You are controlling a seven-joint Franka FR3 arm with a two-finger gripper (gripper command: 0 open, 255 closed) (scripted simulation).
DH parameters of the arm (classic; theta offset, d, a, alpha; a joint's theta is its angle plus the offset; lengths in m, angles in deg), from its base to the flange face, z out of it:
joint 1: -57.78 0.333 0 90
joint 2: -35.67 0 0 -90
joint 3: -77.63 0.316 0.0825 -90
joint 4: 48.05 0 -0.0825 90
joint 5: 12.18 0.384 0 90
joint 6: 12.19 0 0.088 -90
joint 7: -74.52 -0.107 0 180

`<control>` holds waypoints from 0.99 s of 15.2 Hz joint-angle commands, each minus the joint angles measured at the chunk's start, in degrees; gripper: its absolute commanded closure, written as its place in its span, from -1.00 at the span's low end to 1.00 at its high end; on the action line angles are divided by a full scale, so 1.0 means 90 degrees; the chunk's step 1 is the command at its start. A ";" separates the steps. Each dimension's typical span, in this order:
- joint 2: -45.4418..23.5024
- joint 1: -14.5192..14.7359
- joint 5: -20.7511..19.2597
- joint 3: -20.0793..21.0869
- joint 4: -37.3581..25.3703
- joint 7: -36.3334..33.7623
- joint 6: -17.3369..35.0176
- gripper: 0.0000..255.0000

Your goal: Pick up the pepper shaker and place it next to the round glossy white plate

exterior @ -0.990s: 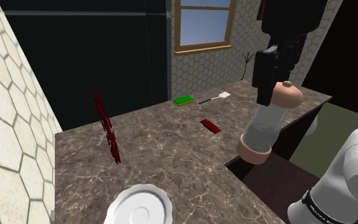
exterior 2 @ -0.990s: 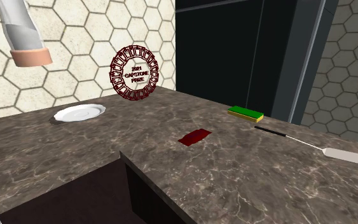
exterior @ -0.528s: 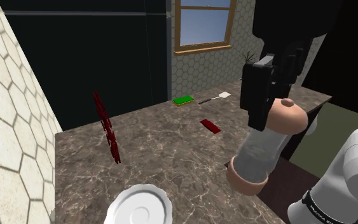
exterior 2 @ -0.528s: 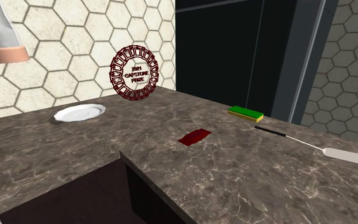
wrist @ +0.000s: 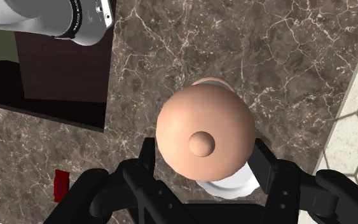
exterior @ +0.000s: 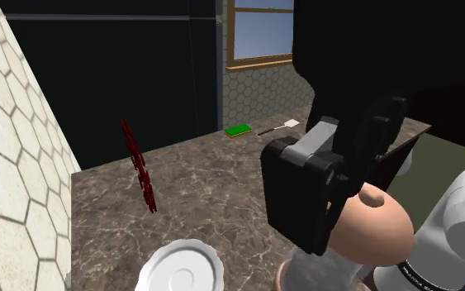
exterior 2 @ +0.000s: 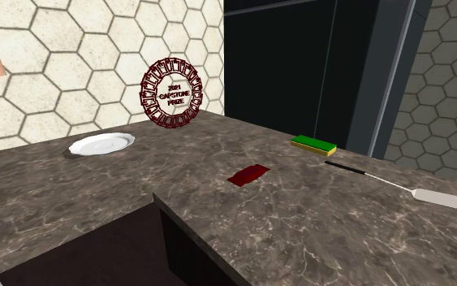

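Pepper shaker (wrist: 206, 143) is pinched tight between the fingers of the black hand (wrist: 204, 162), held up in the air over the marble desk (exterior: 206, 182), toward its edge along the hex-tiled wall (exterior: 24, 165), white plate (exterior: 182, 266) close by.

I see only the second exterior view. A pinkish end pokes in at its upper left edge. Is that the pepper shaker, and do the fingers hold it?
Observer: Yes. In the wrist view the fingers clasp the pepper shaker from both sides.
Operator: What is under it?
Observer: Marbled counter, by the wrist view; the dark recess starts off to one side.
Operator: And the plate?
Observer: In the shoulder view the white plate sits at the lower edge, left of the pepper shaker.
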 commanded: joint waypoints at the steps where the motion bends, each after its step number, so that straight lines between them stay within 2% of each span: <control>1: -0.0526 -0.0215 -0.0135 0.0710 -0.0459 -0.0590 0.0076 1.00; 15: -0.0003 0.0037 0.0192 0.0571 0.1083 -0.0280 0.1210 1.00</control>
